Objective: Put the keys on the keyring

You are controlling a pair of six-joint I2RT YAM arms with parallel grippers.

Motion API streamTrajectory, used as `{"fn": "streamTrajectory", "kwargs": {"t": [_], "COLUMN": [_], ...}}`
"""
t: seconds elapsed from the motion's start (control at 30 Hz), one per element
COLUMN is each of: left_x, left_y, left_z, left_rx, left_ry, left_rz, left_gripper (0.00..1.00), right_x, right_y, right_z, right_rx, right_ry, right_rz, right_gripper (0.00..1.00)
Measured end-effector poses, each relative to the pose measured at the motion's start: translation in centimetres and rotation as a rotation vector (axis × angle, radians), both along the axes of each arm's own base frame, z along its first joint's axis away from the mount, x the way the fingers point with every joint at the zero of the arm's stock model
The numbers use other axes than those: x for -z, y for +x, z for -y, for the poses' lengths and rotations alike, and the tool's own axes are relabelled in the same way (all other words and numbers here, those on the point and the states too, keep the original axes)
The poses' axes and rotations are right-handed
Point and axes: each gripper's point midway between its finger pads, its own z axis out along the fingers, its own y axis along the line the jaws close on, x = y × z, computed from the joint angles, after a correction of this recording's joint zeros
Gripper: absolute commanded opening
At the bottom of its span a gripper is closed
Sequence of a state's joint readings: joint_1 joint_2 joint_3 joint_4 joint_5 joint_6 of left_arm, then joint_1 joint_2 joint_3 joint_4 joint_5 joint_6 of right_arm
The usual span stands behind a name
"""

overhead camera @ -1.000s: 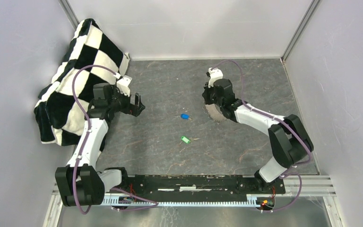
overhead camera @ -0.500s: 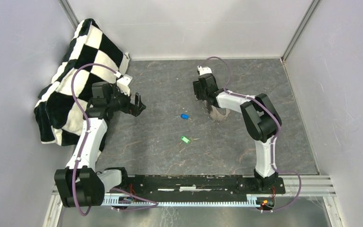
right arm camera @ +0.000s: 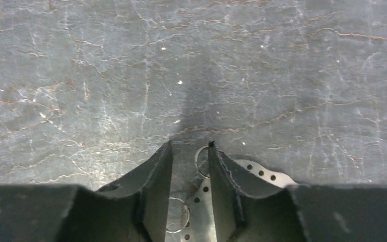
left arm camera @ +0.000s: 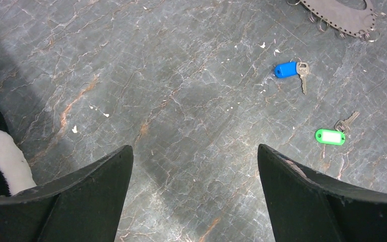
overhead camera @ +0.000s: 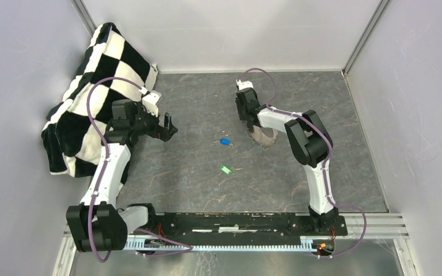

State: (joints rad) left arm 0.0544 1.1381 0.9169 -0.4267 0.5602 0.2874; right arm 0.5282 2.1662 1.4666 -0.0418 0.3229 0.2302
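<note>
Left hand (left arm camera: 194, 148) being held wide apart above grey surface (left arm camera: 131, 60), beside checkered cloth (overhead camera: 106, 63). Right hand (right arm camera: 190, 145) being held narrowly apart, fingers straddling edge of keyring (right arm camera: 262, 176); no firm grip being shown. Keyring being seen as flat perforated plate fringed with small rings, lying on surface. Blue-tagged key (left arm camera: 285, 69) and green-tagged key (left arm camera: 330, 136) lying loose between hands, apart from keyring.

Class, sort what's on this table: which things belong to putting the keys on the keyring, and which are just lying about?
Belong to the job: blue key, green key, keyring.
Just lying about: checkered cloth, bunched at the table's far left.
</note>
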Motion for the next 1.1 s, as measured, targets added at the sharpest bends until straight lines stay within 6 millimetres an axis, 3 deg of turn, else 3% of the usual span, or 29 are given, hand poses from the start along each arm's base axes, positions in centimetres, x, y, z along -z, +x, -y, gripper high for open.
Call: {"fn": "streamTrajectory", "kwargs": {"t": [0.17,0.4,0.57,0.7,0.93,1.1], "left_x": [0.3,0.5,0.9,0.8,0.7,0.5], "left_y": [-0.3,-0.6,-0.9,-1.1,-1.8,-2.4], "left_z": [0.0,0.0,0.0,0.1,0.9,1.6], "left_rx": [0.001,0.002,0.010,0.027,0.072,0.121], "left_ry": [0.001,-0.001,0.007,0.012,-0.011,-0.037], "left_rz": [-0.014,-0.033,-0.049,-0.048,-0.060,-0.062], "left_gripper": [0.95,0.91,0.85,0.81,0.78,0.76], "right_x": [0.2,0.0,-0.8,-3.6,-11.3,-13.5], "right_y": [0.2,-0.4,-2.4,-4.0,-6.4,-9.4], "right_z": [-0.9,-1.5,-2.0,-2.9,-5.0,-5.8], "right_rx": [-0.019,-0.070,-0.145,-0.225,-0.388,-0.502], "right_ry": [0.026,0.085,0.135,0.199,0.358,0.435], "right_rz": [-0.001,0.013,-0.006,0.014,0.141,0.164], "right_gripper": [0.00,0.00,0.00,0.00,0.00,0.00]}}
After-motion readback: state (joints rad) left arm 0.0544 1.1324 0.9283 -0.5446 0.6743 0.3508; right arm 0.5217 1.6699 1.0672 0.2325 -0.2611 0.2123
